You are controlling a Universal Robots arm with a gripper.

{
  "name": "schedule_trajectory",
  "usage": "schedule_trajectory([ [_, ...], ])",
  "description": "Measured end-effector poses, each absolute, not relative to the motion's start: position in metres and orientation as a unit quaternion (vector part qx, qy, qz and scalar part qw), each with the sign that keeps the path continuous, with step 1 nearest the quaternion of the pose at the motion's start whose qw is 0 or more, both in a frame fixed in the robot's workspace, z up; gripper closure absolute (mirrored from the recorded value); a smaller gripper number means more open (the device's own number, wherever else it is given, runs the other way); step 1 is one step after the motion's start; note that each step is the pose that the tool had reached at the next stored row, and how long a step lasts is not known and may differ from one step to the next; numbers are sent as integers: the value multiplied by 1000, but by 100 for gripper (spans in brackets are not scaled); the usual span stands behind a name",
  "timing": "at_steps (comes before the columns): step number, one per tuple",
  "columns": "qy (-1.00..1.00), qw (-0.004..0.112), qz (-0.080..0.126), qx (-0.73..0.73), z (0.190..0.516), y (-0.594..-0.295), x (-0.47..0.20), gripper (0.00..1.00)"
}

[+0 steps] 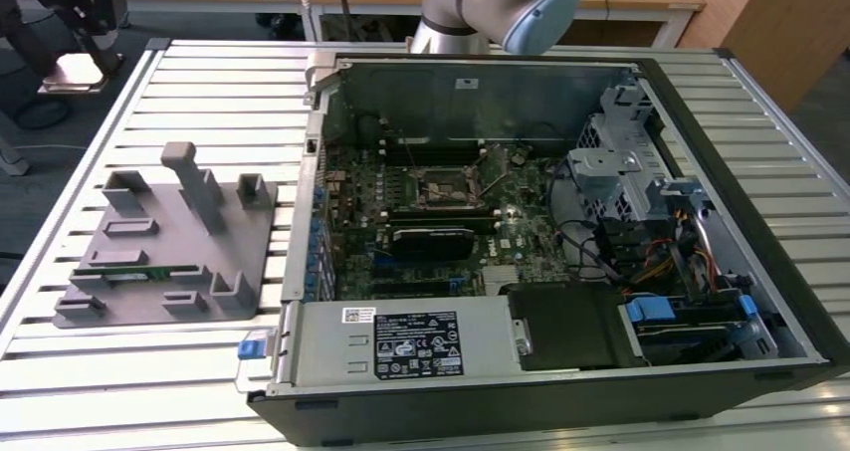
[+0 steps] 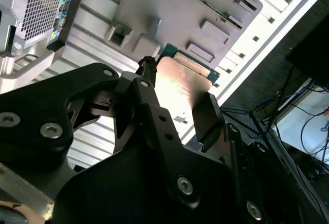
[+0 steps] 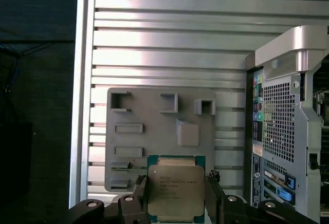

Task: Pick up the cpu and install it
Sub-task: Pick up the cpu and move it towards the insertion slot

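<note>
in the exterior view the arm (image 1: 499, 8) stands behind an open computer case (image 1: 465, 88) on the slatted table (image 1: 199, 73), with a grey holder (image 1: 173, 262) just beside the case (on the exterior view's left). in the second wrist view the gripper (image 2: 178, 82) is closed on the cpu (image 2: 180, 93), one finger at each edge. in the first wrist view the cpu (image 3: 172, 193) sits clamped between the fingers (image 3: 213, 193), held clear of the holder (image 3: 154, 111) behind it.

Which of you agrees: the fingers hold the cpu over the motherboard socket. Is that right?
Not quite. The fingers do hold the cpu, but over the grey tray, not over the socket. The first wrist view shows this.
</note>
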State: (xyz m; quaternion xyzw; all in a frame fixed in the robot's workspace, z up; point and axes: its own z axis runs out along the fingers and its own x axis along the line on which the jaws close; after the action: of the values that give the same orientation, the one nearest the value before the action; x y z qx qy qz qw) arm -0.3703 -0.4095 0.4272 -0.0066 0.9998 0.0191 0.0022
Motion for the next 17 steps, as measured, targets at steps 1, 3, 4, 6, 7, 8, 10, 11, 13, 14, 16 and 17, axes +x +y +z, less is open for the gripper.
schedule_trajectory([
  [1, 1000, 2, 19, -7, 427, -409, -368, 47],
  [3, 1000, 2, 19, -7, 427, -409, -364, 47],
  [4, 1000, 2, 19, -7, 427, -409, -363, 47],
  [6, 1000, 2, 19, -7, 427, -409, -358, 47],
  [7, 1000, 2, 19, -7, 427, -409, -357, 47],
  [8, 1000, 2, 19, -7, 427, -409, -355, 47],
  [10, 1000, 2, 19, -7, 427, -409, -351, 47],
  [11, 1000, 2, 19, -7, 427, -409, -349, 47],
  [13, 1000, 2, 19, -7, 427, -409, -345, 47],
  [14, 1000, 2, 19, -7, 427, -409, -343, 47],
  [16, 1000, 2, 19, -7, 427, -409, -339, 47],
  [17, 1000, 2, 19, -7, 427, -409, -337, 47],
])
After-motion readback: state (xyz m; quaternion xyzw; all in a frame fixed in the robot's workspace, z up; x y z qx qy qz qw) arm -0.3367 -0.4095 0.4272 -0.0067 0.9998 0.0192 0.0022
